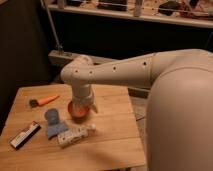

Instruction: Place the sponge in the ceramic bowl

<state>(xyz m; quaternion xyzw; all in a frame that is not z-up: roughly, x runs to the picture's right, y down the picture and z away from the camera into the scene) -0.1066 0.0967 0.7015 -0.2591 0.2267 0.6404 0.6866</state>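
The light blue sponge point(56, 130) lies flat on the wooden table point(110, 142), just in front of a blue cylindrical cup point(51, 115). The orange-red ceramic bowl point(77, 113) sits to the right of the cup, partly hidden by my arm. My gripper point(80, 105) hangs from the white wrist directly over the bowl, apart from the sponge, which lies to its lower left.
A white bottle point(75, 135) lies on its side in front of the bowl. A black bar-shaped object point(25, 135) rests near the table's left front. An orange carrot with a dark green top lies at the back left. Dark shelving stands behind.
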